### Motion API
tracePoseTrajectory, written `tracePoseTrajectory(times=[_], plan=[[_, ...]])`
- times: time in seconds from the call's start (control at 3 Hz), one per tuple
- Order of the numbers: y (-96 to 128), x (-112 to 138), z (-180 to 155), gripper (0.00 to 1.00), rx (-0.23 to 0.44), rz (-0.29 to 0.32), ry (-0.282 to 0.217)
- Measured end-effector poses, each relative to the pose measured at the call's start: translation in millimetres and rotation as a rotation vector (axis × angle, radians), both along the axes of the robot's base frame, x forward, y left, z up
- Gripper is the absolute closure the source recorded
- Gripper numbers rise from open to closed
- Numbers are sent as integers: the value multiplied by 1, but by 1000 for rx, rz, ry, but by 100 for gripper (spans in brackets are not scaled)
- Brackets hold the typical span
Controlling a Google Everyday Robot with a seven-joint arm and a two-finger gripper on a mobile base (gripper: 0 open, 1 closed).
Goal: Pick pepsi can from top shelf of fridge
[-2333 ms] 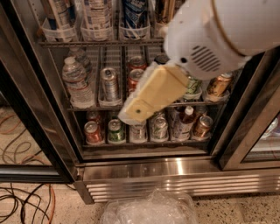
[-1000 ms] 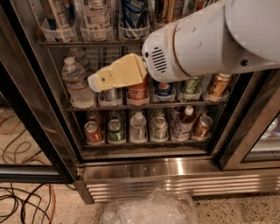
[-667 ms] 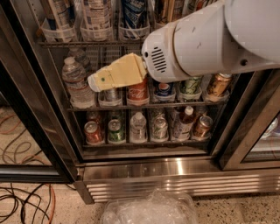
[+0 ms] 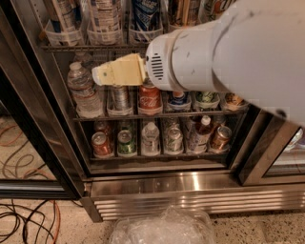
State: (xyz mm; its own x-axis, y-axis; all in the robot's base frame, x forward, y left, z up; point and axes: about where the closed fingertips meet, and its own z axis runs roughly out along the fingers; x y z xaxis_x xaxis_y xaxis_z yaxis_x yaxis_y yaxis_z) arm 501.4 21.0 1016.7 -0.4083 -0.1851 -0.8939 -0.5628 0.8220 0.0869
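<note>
Closest to the lens, a bulky white arm housing (image 4: 252, 52) across the upper right. At its left end a round vented wrist (image 4: 159, 66), and beyond that the pale yellow end effector (image 4: 106, 74), level and pointing left. Held in front of the fridge interior, just under the top shelf and above the middle rack. How far open: cannot tell from this angle. Not gripping anything.

Down on the speckled floor, a heap of crinkled clear plastic (image 4: 162, 228) at the bottom edge, and tangled black and orange cables (image 4: 24, 219) to the left.

Behind those, the fridge (image 4: 190, 183) with its ribbed stainless base and black door frames.

Inside, on the lowest visible rack, a red can (image 4: 101, 144) beside a green can (image 4: 125, 142), then more bottles and cans to the right. On the middle rack, a water bottle (image 4: 83, 90) at the left, its cap near the end effector's tip, and a Coca-Cola can (image 4: 150, 101) below the wrist.

Highest and farthest, the top shelf (image 4: 71, 47), a wire rack fronted by clear cup-like holders. Standing upright in one of them, the pepsi can (image 4: 146, 13), dark blue with white lettering, above and a little right of the end effector, apart from it.
</note>
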Motion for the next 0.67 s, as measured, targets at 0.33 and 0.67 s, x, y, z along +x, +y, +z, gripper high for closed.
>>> tracePoseTrajectory(times=[0.33, 0.67], plan=[[-13, 0, 5, 0, -13, -106, -73], [-24, -15, 22, 0, -50, -200, -110]])
